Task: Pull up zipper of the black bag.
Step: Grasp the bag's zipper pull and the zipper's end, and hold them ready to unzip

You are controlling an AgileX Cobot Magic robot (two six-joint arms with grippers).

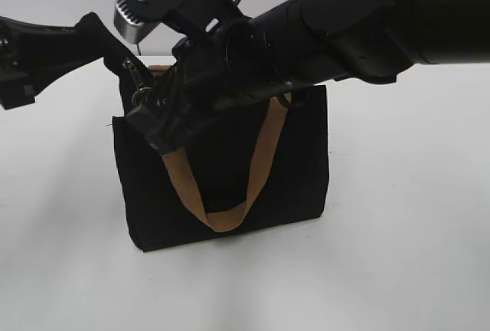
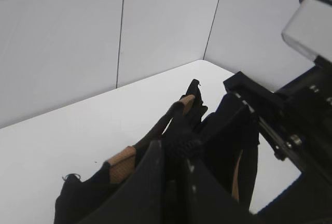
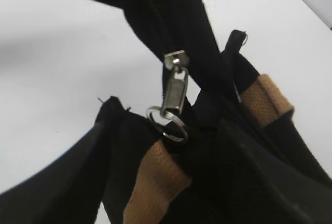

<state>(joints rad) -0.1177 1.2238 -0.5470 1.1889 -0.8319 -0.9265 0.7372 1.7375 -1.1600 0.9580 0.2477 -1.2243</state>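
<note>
The black bag (image 1: 302, 162) stands on the white table, one tan handle (image 1: 260, 162) hanging down its front. My left gripper (image 1: 101, 31) reaches in from the left and is shut on the bag's top left end, holding the zip track taut; the left wrist view shows its jaws (image 2: 179, 149) closed on black fabric. The zipper (image 1: 137, 77), a silver pull tab (image 3: 174, 92) with a round ring (image 3: 167, 123), hangs from the track near that end. My right gripper (image 1: 151, 120) is open just below it, its fingers (image 3: 165, 154) either side of the bag top, not touching the pull.
The white table (image 1: 413, 231) surrounds the bag, with white walls (image 2: 78, 37) behind. The bulky right arm (image 1: 344, 24) crosses above the bag from the upper right. The second tan handle (image 3: 267, 97) lies by the bag's top edge.
</note>
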